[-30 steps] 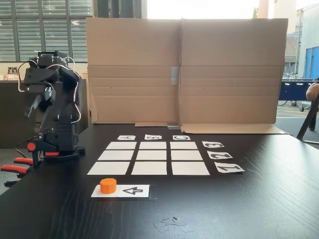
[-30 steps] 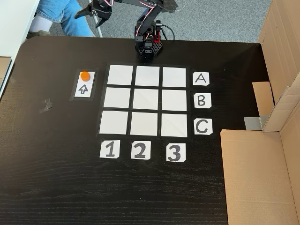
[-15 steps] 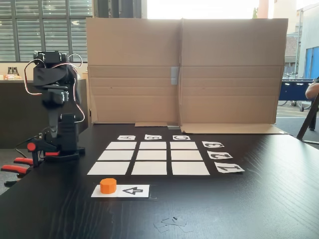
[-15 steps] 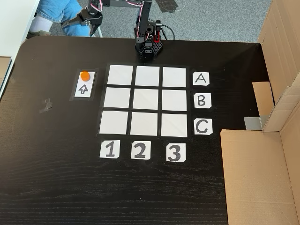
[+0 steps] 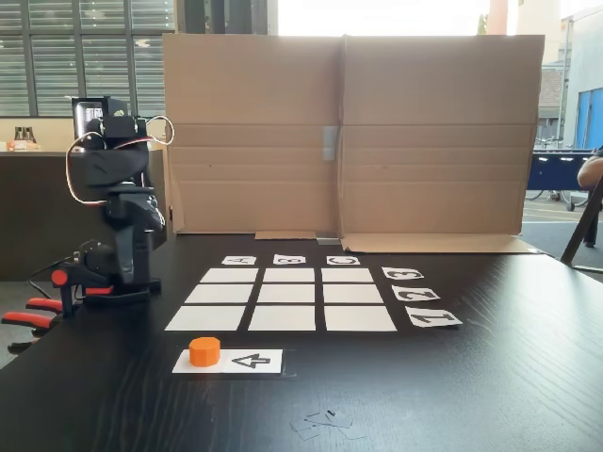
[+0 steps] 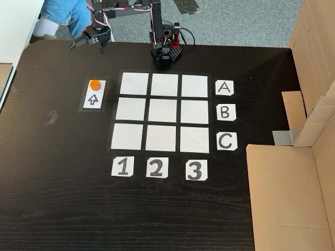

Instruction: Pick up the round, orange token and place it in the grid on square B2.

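From the low side camera, the tool's state cannot be told; the arm [image 5: 118, 202] stands folded at the desk's [image 5: 490, 395] far left, and the token [image 5: 204, 351] sits below and right of it on a white arrow strip [image 5: 247, 361], apparently its marked start spot. From the high camera, the tool [image 6: 85, 44] hangs with fingers spread and empty; the token [image 6: 95, 84] lies well in front of it, and square B2 [image 6: 164, 111] of the grid [image 6: 133, 83] waits bare farther right, ready to receive the token.
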Controlling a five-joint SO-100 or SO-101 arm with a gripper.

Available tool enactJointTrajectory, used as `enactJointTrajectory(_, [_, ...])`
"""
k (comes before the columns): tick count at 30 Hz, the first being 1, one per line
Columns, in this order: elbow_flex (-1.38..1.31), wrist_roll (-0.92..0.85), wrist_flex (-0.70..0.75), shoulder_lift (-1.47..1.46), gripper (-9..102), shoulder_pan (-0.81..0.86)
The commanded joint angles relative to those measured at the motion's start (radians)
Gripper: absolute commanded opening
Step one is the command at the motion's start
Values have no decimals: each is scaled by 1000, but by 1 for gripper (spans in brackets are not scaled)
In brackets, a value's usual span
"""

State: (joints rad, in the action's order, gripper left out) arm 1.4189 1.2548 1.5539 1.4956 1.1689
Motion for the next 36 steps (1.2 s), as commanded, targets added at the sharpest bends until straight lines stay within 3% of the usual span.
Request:
enactJointTrajectory(1, [-18,57,6,-9,73,-25])
enactJointTrajectory(16, [-26,190,-9,-160,73,-184])
enactJointTrajectory(36, [-201,193,-58,-397,73,-249])
